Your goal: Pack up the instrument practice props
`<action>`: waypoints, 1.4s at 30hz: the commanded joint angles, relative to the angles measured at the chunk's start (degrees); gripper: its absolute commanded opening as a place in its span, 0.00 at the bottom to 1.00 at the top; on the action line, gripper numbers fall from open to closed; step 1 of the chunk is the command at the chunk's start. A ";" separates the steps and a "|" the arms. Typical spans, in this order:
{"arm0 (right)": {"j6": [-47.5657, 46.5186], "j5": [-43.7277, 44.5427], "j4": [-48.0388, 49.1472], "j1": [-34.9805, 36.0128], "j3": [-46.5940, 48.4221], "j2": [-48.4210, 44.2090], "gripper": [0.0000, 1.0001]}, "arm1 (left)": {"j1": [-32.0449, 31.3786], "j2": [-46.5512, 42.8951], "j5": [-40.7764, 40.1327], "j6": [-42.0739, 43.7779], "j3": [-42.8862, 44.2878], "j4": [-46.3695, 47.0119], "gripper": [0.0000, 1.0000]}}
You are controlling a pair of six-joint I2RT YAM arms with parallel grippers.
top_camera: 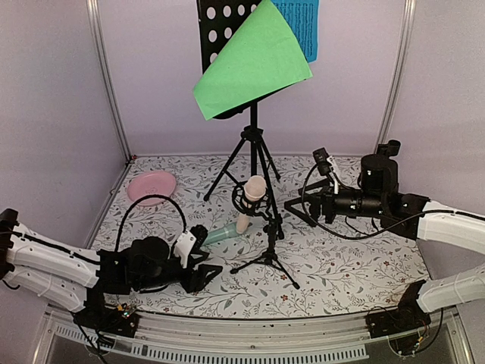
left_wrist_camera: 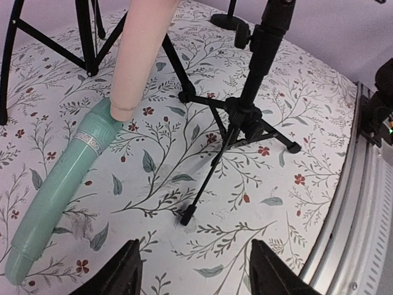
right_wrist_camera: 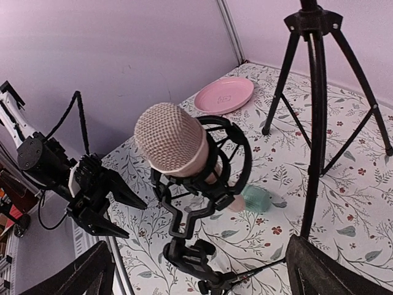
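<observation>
the beige microphone (top_camera: pixel 254 193) sits tilted in a black ring mount (right_wrist_camera: pixel 227 166) on a small black microphone tripod (top_camera: pixel 269 254) at the middle of the table, its mesh head up. its lower end comes down onto the head of the mint microphone (left_wrist_camera: pixel 61 190), which lies flat on the flowered cloth (top_camera: pixel 341 265); the two seem to touch, though the angle leaves this unsure. the mint one has a patterned band round its body, and no brand shows on either.

behind them stands the black perforated music rack (top_camera: pixel 220 30) on its tripod legs (top_camera: pixel 254 152). a green sheet (top_camera: pixel 254 64) curls forward off it and a blue sheet (top_camera: pixel 303 26) is behind, its rows of print too small to read. a pink plate (top_camera: pixel 151 186) lies at the far left, with a faint centre mark that cannot be read.

the left gripper (left_wrist_camera: pixel 199 273) is low over the cloth, just near of the mint microphone, jaws apart and holding nothing. the right gripper (right_wrist_camera: pixel 199 270) faces the beige microphone from the right, jaws spread wide, also holding nothing.
</observation>
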 commanded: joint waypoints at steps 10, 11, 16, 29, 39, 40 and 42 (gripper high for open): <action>-4.50 18.49 -15.25 11.86 20.65 12.58 0.99 | 2.97 9.85 3.64 -1.90 5.41 17.08 0.61; -4.42 19.60 -16.00 12.05 22.31 13.71 0.98 | 3.09 9.47 3.18 -3.03 7.16 15.58 0.61; -4.77 21.62 -18.49 12.91 29.13 19.28 0.91 | 3.11 7.11 -0.59 -9.02 10.58 12.52 0.63; -6.95 23.65 -20.37 15.21 35.34 26.36 0.65 | 8.77 6.66 -0.46 -13.91 13.61 14.52 0.53; -7.29 22.77 -17.44 15.30 32.58 25.16 0.49 | 13.30 12.47 8.09 -14.63 15.81 19.43 0.47; -7.49 22.66 -17.41 15.32 32.46 25.11 0.49 | 13.67 12.79 9.46 -14.79 15.95 19.96 0.46; -7.64 22.50 -17.09 15.32 31.97 24.88 0.49 | 14.04 13.12 11.51 -15.00 16.09 20.99 0.45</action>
